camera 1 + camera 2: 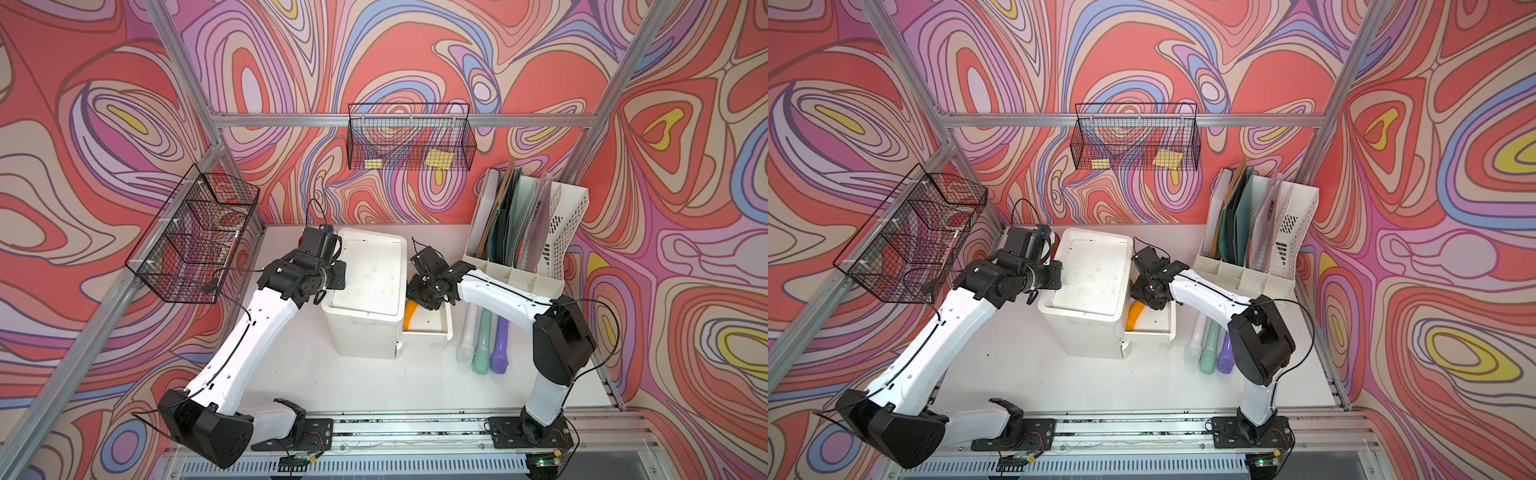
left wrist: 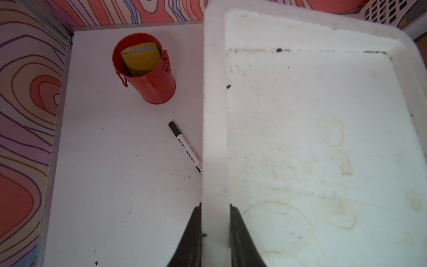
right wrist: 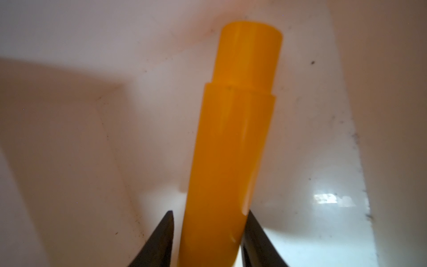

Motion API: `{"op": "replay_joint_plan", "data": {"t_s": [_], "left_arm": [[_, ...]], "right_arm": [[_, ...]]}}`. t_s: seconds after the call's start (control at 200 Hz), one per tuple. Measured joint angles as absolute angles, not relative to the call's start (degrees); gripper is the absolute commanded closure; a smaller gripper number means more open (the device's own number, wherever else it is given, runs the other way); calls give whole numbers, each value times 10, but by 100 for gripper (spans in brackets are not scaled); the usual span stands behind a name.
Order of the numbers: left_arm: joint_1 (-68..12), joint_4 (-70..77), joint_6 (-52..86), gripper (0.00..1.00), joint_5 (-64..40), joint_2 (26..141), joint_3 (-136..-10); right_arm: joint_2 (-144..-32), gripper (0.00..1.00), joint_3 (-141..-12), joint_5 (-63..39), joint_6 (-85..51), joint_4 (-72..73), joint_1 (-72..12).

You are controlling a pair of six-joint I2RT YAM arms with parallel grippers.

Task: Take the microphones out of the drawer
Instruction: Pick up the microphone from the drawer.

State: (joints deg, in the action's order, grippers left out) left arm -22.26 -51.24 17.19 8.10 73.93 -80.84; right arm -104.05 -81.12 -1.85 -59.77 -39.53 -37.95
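A: Orange microphone (image 3: 231,150), where do we put it?
B: We log it inside the open drawer (image 1: 432,336), which sticks out of the right side of the white drawer unit (image 1: 365,286). In both top views it sits along the drawer's edge nearest the unit, partly hidden under the right gripper (image 1: 422,296).
A: Grasped?
B: We say not clenched. In the right wrist view the jaws straddle the handle. One finger (image 3: 256,238) touches it, the other finger (image 3: 159,242) shows a sliver of gap. Whether the microphone is off the drawer floor, we cannot tell.
A: Left gripper (image 2: 215,235)?
B: Clamped on the raised rim of the unit's top, one finger outside it, one inside.
A: Rest, quick.
B: On the table (image 1: 374,386), just right of the drawer, we have a white microphone (image 1: 466,336), a mint microphone (image 1: 482,345) and a purple microphone (image 1: 500,347) side by side, partly under the right arm. File rack (image 1: 507,274) behind them. In the left wrist view we get a red cup (image 2: 157,90) with a yellow wallet (image 2: 141,60) upright inside, and a marker (image 2: 184,145) lying beside the unit.
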Motion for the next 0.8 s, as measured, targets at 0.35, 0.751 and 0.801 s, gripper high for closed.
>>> {"op": "replay_joint_plan", "data": {"t_s": [0.35,0.751,0.801], "left_arm": [[-223,-512,172,100,81,739,-808],[-223,-512,172,100,82,739,-808],[-222,-512,173,100,82,739,-808]], "right_arm": [[-1035,77,-806,21,-596,-392,-383],[-1020,92,-814,57,-564,-416,-384],[-1020,92,-820,63,-558,-423,-385]]}}
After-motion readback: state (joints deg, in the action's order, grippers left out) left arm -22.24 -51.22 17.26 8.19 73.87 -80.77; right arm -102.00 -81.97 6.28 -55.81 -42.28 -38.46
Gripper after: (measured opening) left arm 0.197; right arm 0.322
